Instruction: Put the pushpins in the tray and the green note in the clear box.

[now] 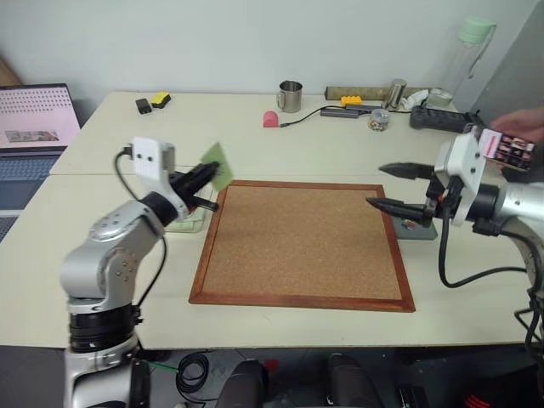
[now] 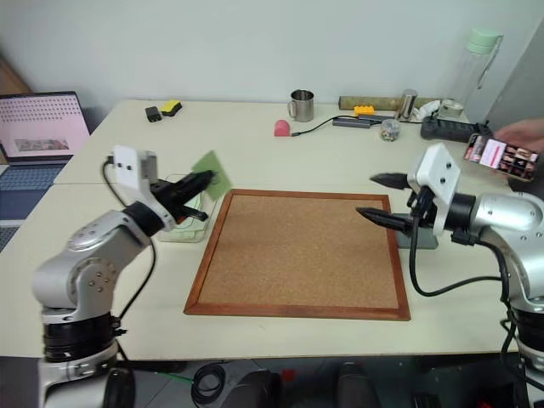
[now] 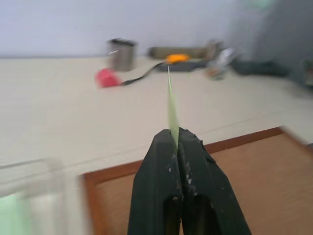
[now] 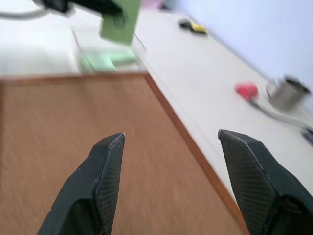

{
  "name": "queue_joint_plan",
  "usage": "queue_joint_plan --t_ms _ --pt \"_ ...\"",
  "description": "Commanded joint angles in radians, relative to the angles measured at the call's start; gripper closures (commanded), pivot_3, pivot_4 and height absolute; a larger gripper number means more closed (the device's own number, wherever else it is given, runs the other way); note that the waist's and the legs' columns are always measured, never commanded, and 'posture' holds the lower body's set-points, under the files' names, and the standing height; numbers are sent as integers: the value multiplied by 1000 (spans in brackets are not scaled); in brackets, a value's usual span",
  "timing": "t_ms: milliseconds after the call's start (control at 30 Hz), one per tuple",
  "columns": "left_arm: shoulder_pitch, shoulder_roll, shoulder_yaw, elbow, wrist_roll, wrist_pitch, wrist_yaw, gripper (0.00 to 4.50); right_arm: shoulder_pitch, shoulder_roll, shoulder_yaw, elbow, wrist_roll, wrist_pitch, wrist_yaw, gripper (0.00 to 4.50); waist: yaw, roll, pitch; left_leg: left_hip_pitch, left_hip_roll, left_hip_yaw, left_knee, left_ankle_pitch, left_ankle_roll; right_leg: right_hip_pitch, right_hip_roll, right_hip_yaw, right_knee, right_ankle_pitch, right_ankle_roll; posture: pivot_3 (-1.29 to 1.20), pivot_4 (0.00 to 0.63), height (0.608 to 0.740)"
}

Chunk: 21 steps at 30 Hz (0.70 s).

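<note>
Left gripper (image 1: 206,180) sat left of centre in the head views, its two black fingers pressed together on the green note (image 1: 218,163), which stood up off the table and stuck out past the fingertips toward the upper right. In the left wrist view the note appeared edge-on as a thin pale strip rising from between the closed fingers (image 3: 161,166). Just below the left gripper, beside the left edge of the corkboard (image 1: 303,245), lay the clear box (image 1: 189,223), with pale green sheets (image 4: 105,58) inside it as seen from the right wrist view. Right gripper (image 1: 382,186) hovered at the right of the frame above the corkboard's right edge, its fingers spread wide apart and holding nothing. The tray (image 1: 416,228) lay just off the corkboard's right edge, partly hidden behind the right gripper, with a small reddish spot on it too small to identify. At the far right edge a person's hand (image 2: 529,134) held a phone (image 2: 499,156).
</note>
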Motion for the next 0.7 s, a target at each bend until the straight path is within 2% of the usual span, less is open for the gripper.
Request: queue_joint_plan --t_ms 33,233,267,400,700 --pt "-38 49 9 83 76 -72 12 4500 -57 8 19 -8 63 66 10 1305 11 0 0 0 0 0 0 0 0 0 0 0 0 0 0 0 150 740" --pt "-44 66 -25 162 148 -116 15 4500 -70 5 44 -8 69 85 14 1305 26 0 0 -5 -1 -1 0 0 0 -3 -2 -2 -1 0 0 0 150 740" --pt "-43 64 -32 173 158 -122 14 4184 -67 6 44 -14 72 89 12 1276 26 0 0 -7 -1 -1 0 0 0 -6 -2 -2 -1 0 0 0 150 740" --pt "-58 63 -47 187 171 -148 -3 3546 -46 -7 39 -35 84 105 15 1276 24 0 0 -17 0 0 0 3 -5 -19 -2 -1 3 1 -2 0 150 740" --pt "-60 75 -57 153 181 -141 -37 1653 -11 -24 20 -47 93 118 15 1276 23 0 0 -17 0 1 0 1 -2 -18 -2 0 3 2 -2 0 150 740"
